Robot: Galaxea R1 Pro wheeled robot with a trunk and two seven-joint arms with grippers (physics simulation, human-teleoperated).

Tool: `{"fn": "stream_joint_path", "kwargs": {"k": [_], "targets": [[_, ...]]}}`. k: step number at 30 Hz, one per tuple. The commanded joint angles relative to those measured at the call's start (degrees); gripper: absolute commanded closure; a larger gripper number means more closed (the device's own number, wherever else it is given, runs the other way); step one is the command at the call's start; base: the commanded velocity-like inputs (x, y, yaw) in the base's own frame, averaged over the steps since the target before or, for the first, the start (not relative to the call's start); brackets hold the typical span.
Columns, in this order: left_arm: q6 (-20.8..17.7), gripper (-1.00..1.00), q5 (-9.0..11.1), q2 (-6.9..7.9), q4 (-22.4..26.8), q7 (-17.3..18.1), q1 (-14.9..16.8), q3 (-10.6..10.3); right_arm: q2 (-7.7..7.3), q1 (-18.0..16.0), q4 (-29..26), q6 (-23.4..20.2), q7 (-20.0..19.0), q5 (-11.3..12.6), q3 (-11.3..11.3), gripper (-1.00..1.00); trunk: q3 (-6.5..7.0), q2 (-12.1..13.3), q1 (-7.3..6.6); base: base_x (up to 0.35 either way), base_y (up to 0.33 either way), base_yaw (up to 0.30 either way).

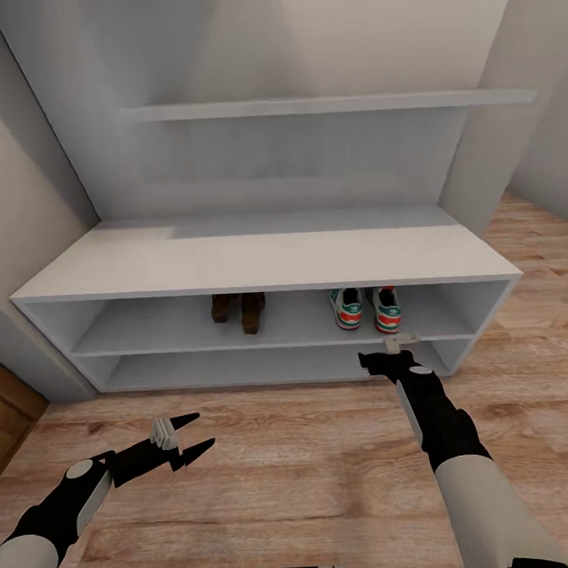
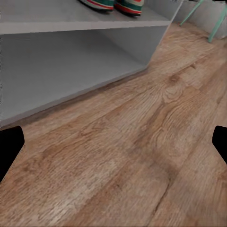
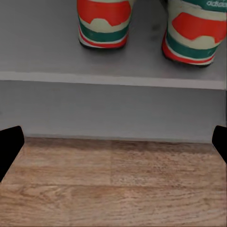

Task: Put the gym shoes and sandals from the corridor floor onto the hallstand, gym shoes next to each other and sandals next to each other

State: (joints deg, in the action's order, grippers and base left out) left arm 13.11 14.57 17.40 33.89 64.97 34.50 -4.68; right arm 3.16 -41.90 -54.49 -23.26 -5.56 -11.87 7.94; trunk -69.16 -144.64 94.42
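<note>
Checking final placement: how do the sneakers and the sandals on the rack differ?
Colour: the sneakers are white with green and red heels; the sandals are dark brown. Position: in the head view the sneakers sit right of centre, just beyond the right tool, and the sandals sit nearer the middle. Spacing: the sneakers stand slightly apart; the sandals look almost touching. Shared: both pairs are on the rack's upper open tier, off the floor.

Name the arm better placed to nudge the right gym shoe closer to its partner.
Right. The right gripper hangs open just in front of the gym shoes on the hallstand; the left gripper sits over the floor, far aside.
</note>
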Motion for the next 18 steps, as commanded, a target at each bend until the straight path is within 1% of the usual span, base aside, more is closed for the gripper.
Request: {"fn": "stream_joint_path", "kwargs": {"k": [1,2,4,6,9,13,18], "targets": [[0.33,-1.00,0.46,0.09,-0.06,-0.05,0.04,-0.42,0.08,-0.01,-0.10,1.49,-0.58,-0.61,0.26,-1.00,0.18,0.00,-0.03,0.000,0.000,0.000],[0.33,-1.00,0.46,0.09,-0.05,-0.06,0.04,-0.42,0.08,0.01,-0.10,2.45,-0.58,-0.61,0.26,-1.00,0.40,0.01,-0.06,0.000,0.000,0.000],[0.33,-1.00,0.46,0.09,-0.05,-0.09,0.04,-0.42,0.09,0.09,-0.05,5.87,-0.59,-0.61,0.24,-1.00,0.87,0.04,-0.11,0.000,0.000,0.000],[0.33,-1.00,0.46,0.09,-0.08,-0.10,0.04,-0.42,0.10,0.13,-0.02,7.62,-0.59,-0.61,0.24,-1.00,1.42,0.07,-0.16,0.000,0.000,0.000],[0.33,-1.00,0.46,0.09,-0.09,-0.10,0.04,-0.42,0.11,0.20,0.14,8.66,-0.59,-0.59,0.28,-1.00,2.31,0.11,-0.24,0.000,0.000,0.000],[0.33,-1.00,0.46,0.09,-0.09,-0.10,0.04,-0.42,0.16,0.71,0.60,8.86,-0.59,-0.48,0.31,-1.00,3.56,0.16,-0.34,0.000,0.000,0.000],[0.33,-1.00,0.46,0.09,-0.07,-0.10,0.04,-0.42,0.17,2.18,4.01,9.17,-0.64,-0.44,0.31,-1.00,5.13,0.23,-0.47,0.000,0.000,0.000]]}}
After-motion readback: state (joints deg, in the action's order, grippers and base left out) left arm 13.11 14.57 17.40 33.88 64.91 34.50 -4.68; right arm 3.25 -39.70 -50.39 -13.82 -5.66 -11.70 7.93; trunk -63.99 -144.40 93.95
